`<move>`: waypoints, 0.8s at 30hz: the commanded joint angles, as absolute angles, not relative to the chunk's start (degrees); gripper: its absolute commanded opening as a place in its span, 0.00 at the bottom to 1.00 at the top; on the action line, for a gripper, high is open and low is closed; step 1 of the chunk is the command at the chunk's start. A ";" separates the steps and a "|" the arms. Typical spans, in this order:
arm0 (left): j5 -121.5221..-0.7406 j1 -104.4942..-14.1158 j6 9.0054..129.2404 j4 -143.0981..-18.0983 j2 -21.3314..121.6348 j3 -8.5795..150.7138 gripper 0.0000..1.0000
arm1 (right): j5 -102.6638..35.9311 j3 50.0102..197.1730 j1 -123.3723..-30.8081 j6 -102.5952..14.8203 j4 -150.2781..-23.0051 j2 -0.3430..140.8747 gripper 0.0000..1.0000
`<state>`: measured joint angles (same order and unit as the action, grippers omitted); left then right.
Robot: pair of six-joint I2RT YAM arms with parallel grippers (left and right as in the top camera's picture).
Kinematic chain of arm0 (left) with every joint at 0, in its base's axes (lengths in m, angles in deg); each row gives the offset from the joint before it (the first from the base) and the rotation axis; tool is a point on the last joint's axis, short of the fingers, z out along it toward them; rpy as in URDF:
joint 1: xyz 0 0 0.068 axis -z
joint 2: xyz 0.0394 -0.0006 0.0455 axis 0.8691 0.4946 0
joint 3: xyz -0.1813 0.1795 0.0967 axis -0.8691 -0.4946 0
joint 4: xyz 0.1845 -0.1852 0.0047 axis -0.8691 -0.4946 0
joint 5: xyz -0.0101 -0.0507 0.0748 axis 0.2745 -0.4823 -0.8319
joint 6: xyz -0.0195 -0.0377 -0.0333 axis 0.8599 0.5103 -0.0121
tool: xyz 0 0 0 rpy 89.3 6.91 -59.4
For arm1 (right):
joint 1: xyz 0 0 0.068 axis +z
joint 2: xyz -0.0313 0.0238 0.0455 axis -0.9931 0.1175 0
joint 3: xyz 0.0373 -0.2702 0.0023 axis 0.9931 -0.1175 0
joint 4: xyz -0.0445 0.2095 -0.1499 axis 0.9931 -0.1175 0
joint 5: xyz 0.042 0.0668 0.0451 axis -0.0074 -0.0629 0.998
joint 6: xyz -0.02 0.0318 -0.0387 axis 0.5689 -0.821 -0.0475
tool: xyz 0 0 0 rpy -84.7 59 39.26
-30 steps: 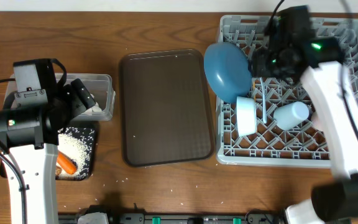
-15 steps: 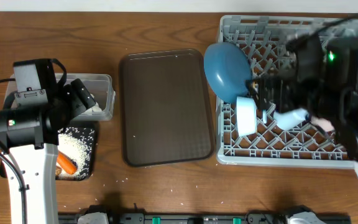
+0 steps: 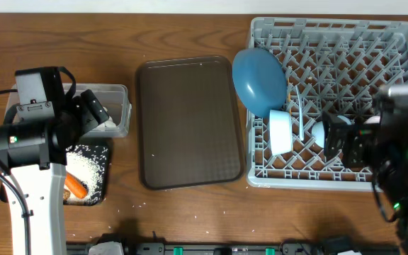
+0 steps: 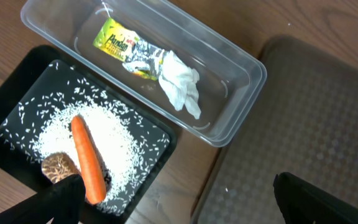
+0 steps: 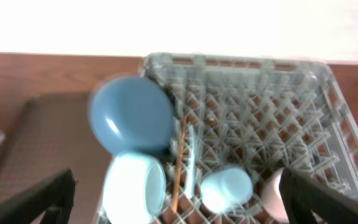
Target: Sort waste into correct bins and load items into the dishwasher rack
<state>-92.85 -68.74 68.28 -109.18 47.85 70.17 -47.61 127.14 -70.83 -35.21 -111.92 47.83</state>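
Observation:
The grey dishwasher rack [image 3: 346, 42] holds the dark-blue plate [image 3: 259, 79], the pale-blue bowl [image 3: 280, 132], the knife [image 3: 298, 113], the chopstick [image 5: 179, 165], the light-blue cup [image 5: 227, 186] and the pink cup [image 5: 272, 194]. The clear tub [image 3: 119, 106] holds the wrapper [image 4: 120, 45] and the tissue [image 4: 179, 87]. The black tray [image 3: 91, 173] holds rice [image 4: 104, 134], the carrot [image 4: 87, 158] and the brown lump [image 4: 58, 167]. My left gripper [image 4: 191, 208] is open and empty above both bins. My right gripper [image 5: 179, 211] is open and empty over the rack's front right.
A dark brown serving tray [image 3: 190, 120] lies between the bins and the rack. Stray rice grains dot the wood near the front edge. My right arm hides the rack's front right corner in the overhead view.
My right arm has swung from the rack's back to its front right corner, uncovering the back of the rack. The left arm has not moved.

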 commanded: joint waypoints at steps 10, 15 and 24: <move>-93.30 -68.98 68.13 -109.35 47.80 70.28 0.98 | -49.97 74.82 -78.54 -38.34 -82.41 19.15 0.99; -93.30 -68.98 68.13 -109.37 47.78 70.28 0.98 | -49.97 62.84 -80.07 -38.34 -74.83 6.61 0.99; -93.30 -68.98 68.13 -109.35 47.80 70.28 0.98 | -50.01 49.84 -80.31 -38.36 -54.48 -0.26 0.99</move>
